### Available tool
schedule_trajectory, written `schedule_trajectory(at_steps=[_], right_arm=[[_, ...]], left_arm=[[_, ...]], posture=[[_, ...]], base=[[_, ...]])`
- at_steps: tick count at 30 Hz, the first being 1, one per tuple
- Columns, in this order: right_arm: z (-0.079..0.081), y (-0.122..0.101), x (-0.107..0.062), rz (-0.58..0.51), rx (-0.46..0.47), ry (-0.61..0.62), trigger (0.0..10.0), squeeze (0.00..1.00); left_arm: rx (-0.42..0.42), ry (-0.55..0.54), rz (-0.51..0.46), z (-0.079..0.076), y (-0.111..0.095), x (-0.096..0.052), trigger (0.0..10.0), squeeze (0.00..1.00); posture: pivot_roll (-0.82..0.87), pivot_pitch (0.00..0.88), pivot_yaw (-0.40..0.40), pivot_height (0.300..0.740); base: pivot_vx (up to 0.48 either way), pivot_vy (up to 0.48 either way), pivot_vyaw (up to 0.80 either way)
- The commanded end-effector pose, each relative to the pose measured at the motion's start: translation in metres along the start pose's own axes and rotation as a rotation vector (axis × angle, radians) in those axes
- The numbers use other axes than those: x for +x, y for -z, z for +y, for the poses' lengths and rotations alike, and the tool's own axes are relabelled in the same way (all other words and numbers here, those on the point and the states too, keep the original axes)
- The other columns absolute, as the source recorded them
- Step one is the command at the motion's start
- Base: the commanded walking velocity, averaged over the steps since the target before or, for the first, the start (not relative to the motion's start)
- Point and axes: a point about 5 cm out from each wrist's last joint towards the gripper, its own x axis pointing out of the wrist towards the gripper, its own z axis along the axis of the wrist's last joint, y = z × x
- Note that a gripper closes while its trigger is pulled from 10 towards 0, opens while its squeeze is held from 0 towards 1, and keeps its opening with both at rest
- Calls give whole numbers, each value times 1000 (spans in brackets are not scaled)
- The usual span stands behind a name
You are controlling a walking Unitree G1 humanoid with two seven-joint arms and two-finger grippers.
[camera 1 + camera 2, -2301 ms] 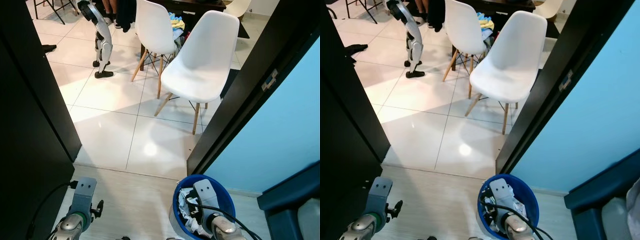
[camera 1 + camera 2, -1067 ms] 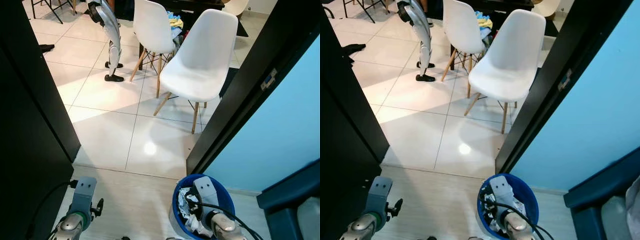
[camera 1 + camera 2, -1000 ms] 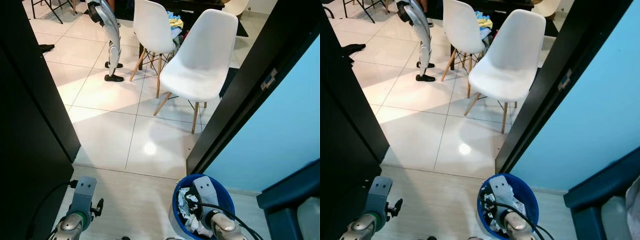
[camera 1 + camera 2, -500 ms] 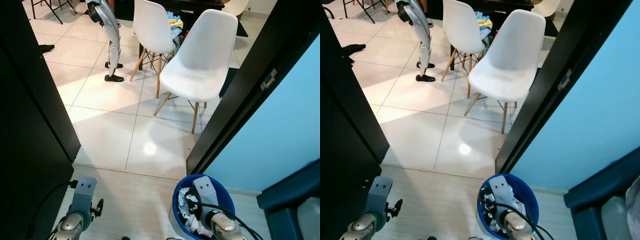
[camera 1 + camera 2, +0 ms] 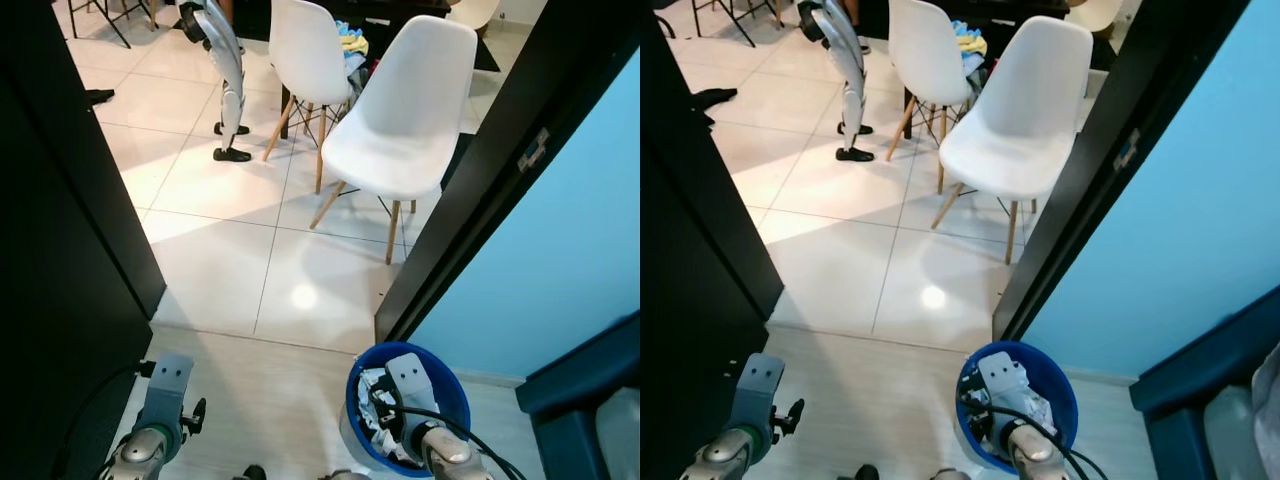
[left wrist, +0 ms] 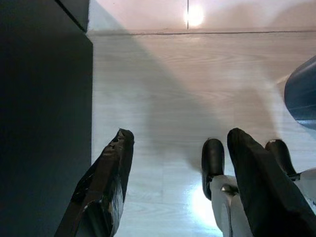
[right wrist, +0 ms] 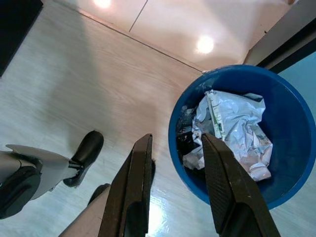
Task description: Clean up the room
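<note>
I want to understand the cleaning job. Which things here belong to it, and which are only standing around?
Belong to the job:
- blue bin beside the doorway
- crumpled paper inside it
- right gripper, open, above the bin's near rim
- left gripper, open, over bare floor

Only standing around:
- two white chairs
- another robot's legs
- black door

Bright, sharp, ceiling-light glare on tiles [image 5: 302, 296]
</note>
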Motion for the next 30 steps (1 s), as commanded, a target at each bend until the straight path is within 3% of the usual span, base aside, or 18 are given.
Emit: schedule_trajectory(at_steps=[1,30], right_arm=[[1,7,-2,24,4,2,10000,0],[1,7,-2,25,11,9,10000,0]], left_arm=[[5,4,23,-2,7,-2,10000,0],[11,8,21,-2,5,-1,10000,0]], posture=[[-110,67,-13,740],[-112,69,-11,740]], base=[[-307,0,0],[-312,0,0]])
